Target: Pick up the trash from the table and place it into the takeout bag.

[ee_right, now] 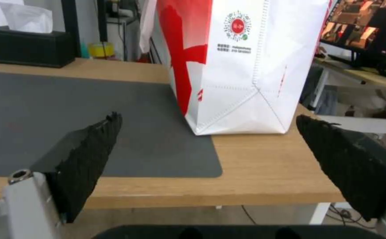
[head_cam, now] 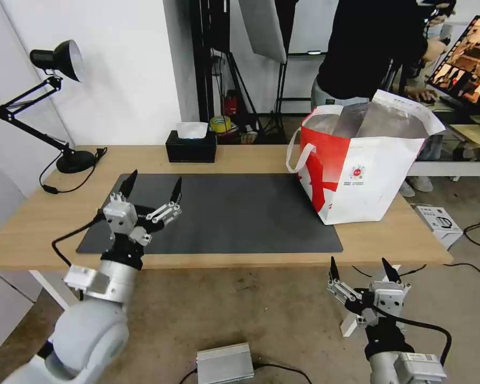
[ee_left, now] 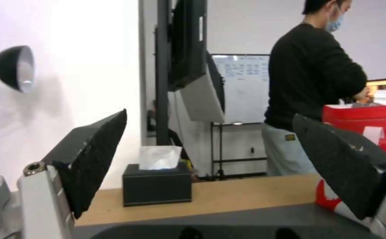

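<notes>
The takeout bag point(head_cam: 357, 181), red and white with a silver lining, stands open at the right end of the dark grey mat point(head_cam: 224, 213) on the light-wood table point(head_cam: 250, 154). The trash is out of view. My left gripper point(head_cam: 156, 180) hovers open over the mat's front left part, with nothing between its fingers. In the left wrist view the left gripper point(ee_left: 211, 116) faces the table's far edge, with the bag point(ee_left: 370, 122) off to one side. My right gripper point(head_cam: 359, 262) hangs open just off the table's front edge, in front of the bag. In the right wrist view the right gripper point(ee_right: 208, 118) points at the bag point(ee_right: 246, 66).
A black tissue box point(head_cam: 191, 146) sits at the back of the table. A black desk lamp point(head_cam: 58, 58) stands at the back left. A silver box point(head_cam: 224, 362) lies on the floor between my arms. A person stands behind the bag.
</notes>
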{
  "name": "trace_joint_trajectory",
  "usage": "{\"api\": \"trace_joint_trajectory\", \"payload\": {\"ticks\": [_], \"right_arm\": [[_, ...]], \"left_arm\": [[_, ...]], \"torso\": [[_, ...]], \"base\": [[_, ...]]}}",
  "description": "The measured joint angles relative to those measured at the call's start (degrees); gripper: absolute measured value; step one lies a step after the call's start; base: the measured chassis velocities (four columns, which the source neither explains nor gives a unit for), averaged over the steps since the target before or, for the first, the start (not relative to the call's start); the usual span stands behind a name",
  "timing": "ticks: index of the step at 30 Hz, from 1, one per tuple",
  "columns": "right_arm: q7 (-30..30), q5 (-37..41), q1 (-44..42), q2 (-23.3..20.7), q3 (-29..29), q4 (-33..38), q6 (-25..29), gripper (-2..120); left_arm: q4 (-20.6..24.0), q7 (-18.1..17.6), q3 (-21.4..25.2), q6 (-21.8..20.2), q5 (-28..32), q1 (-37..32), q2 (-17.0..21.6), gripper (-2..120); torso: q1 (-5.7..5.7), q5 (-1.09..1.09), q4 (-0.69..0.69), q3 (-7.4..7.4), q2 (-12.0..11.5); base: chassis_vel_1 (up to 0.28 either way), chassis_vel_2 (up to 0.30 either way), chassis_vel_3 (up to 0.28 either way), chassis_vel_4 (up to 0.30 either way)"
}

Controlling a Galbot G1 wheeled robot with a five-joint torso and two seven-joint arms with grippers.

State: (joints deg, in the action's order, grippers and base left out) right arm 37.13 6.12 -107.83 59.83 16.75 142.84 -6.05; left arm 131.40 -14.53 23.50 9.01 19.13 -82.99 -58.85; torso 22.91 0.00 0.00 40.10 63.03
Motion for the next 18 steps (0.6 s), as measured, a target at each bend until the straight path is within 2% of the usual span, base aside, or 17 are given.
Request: {"api": "trace_joint_trajectory", "payload": {"ticks": [2, 6, 12, 15, 18], "right_arm": [[0.0, 0.0, 0.0, 0.0, 0.0, 0.0, 0.0, 100], [0.0, 0.0, 0.0, 0.0, 0.0, 0.0, 0.0, 100], [0.0, 0.0, 0.0, 0.0, 0.0, 0.0, 0.0, 100], [0.0, 0.0, 0.0, 0.0, 0.0, 0.0, 0.0, 100], [0.0, 0.0, 0.0, 0.0, 0.0, 0.0, 0.0, 100]], "left_arm": [[0.09, 0.15, 0.17, 0.43, -1.06, -0.8, -0.95, 100], [0.58, 0.23, 1.08, 2.43, -5.83, -5.28, -5.46, 100], [0.17, -0.69, 1.73, 5.26, -9.83, -9.01, -8.25, 100], [0.59, -1.2, 2.35, 7.18, -12.24, -11.48, -11.62, 100], [0.55, -1.3, 2.31, 7.71, -12.86, -12.02, -12.37, 100]], "torso": [[0.0, 0.0, 0.0, 0.0, 0.0], [0.0, 0.01, 0.0, 0.0, 0.0], [0.0, 0.0, 0.0, 0.0, 0.0], [0.0, 0.01, 0.0, 0.0, 0.0], [0.0, 0.0, 0.0, 0.0, 0.0]], "base": [[0.0, 0.0, 0.0, 0.0], [0.0, 0.0, 0.0, 0.0], [0.0, 0.0, 0.0, 0.0], [0.0, 0.0, 0.0, 0.0], [0.0, 0.0, 0.0, 0.0]]}}
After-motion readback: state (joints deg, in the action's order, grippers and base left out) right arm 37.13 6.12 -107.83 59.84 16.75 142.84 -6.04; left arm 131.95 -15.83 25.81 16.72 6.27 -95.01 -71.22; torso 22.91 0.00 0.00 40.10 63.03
